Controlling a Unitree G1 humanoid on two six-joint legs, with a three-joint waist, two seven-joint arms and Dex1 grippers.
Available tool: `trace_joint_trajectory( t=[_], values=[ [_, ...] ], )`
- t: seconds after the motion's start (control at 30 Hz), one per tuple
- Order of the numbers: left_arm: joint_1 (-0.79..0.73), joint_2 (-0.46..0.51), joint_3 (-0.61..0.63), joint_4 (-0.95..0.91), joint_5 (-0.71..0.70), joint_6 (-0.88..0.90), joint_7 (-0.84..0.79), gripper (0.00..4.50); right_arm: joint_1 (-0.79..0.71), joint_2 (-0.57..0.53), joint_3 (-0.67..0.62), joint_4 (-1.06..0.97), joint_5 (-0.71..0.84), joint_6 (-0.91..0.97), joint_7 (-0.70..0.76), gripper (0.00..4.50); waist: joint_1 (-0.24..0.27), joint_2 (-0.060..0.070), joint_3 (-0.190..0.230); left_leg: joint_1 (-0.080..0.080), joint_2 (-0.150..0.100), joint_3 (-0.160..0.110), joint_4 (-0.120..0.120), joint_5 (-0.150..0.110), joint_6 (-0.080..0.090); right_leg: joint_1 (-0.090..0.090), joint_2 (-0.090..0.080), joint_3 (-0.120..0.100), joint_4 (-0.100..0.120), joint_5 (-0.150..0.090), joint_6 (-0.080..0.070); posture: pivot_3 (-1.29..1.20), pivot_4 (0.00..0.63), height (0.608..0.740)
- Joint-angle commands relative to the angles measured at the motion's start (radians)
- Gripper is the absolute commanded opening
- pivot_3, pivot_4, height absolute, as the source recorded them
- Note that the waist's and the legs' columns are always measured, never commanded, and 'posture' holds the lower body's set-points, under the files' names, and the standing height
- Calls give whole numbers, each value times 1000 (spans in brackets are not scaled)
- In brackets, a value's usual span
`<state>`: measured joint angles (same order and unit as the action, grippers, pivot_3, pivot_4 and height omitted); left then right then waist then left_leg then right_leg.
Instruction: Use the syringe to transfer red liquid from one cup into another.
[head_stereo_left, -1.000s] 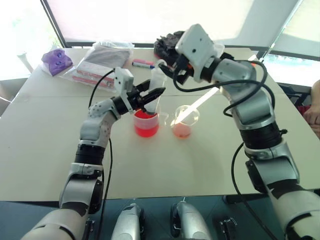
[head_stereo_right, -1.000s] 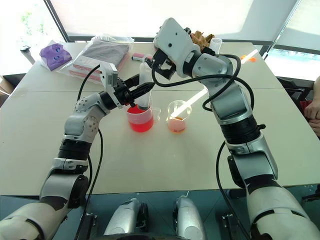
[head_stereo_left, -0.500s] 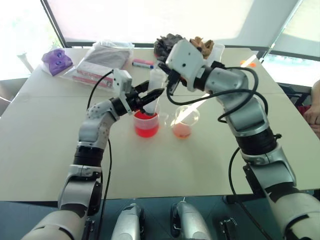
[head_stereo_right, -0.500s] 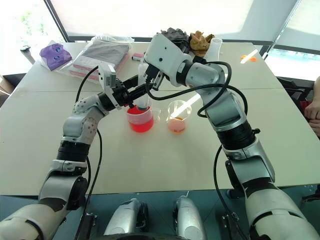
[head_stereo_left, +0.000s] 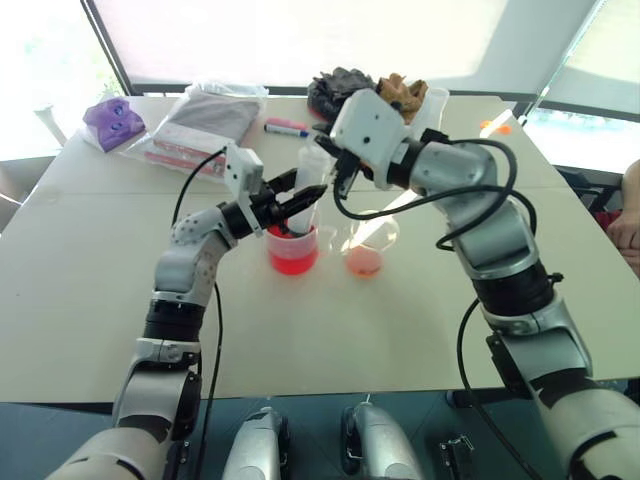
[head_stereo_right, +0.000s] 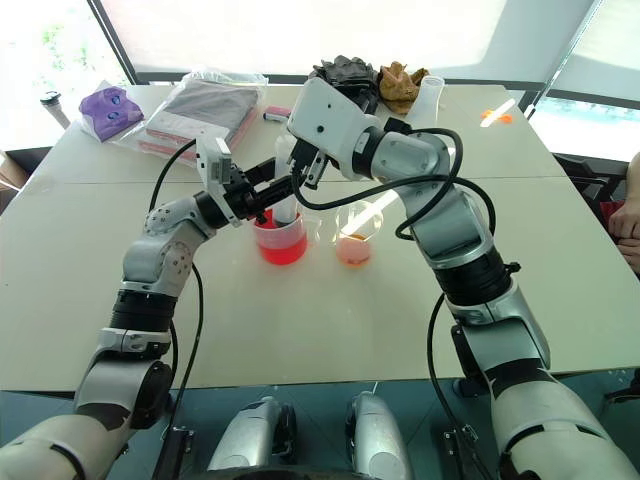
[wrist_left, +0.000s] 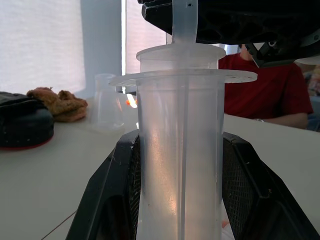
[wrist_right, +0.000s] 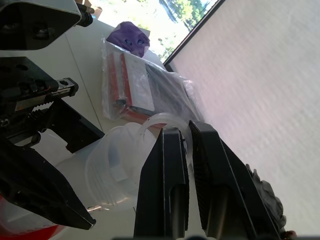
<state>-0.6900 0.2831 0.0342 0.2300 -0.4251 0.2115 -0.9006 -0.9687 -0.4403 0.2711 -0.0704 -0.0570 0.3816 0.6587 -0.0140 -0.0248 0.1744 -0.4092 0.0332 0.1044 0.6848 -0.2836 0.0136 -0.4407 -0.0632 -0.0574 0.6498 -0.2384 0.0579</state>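
Mid-table, the beaker (head_stereo_left: 293, 250) of red liquid (head_stereo_left: 292, 258) stands beside the paler cup (head_stereo_left: 365, 247). The left gripper (head_stereo_right: 268, 192) clamps the syringe (head_stereo_right: 287, 180) upright, tip in the beaker; the right gripper (wrist_right: 186, 150) has its jaws pinched on the plunger top. A crooked pull could tilt the barrel, tip the beaker, or slip off the thin flange.

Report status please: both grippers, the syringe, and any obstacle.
Left gripper shut on syringe, upright over red beaker. Right gripper shut on plunger top. Small cup beside. Nothing blocking.
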Motion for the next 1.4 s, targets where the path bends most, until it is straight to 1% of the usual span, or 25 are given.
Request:
trace_joint_trajectory(
  t=[0.03,0.6,0.93,1.27,1.37,1.4],
  values=[
    [28,12,-24,0,20,14,-8,1622,-103,-10,-79,23,-48,-88,-87,26,0,0,0,0,0,0,0,0,0,0,0,0,0,0,0,0,150,740],
    [63,26,-33,-6,20,28,-6,1622,-160,-23,-110,125,-69,-181,-134,26,0,0,0,0,0,0,0,0,0,0,0,0,0,0,0,0,150,740],
    [61,26,-32,-9,19,38,-6,1622,-172,-28,-113,145,-74,-201,-159,26,0,0,0,0,0,0,0,0,0,0,0,0,0,0,0,0,150,740],
    [27,24,-8,6,9,37,6,1622,-141,-33,-100,111,-50,-168,-111,26,0,0,0,0,0,0,0,0,0,0,-1,0,0,0,0,0,150,740],
    [22,26,-3,13,9,32,8,1622,-127,-42,-98,97,-43,-156,-94,1017,1,0,0,0,0,0,0,0,0,0,-1,0,0,0,0,0,150,740],
    [21,27,-2,14,9,31,9,1622,-121,-47,-94,93,-48,-152,-88,1583,1,0,0,0,0,0,0,0,0,0,-1,0,0,0,0,0,150,740]
  ],
)
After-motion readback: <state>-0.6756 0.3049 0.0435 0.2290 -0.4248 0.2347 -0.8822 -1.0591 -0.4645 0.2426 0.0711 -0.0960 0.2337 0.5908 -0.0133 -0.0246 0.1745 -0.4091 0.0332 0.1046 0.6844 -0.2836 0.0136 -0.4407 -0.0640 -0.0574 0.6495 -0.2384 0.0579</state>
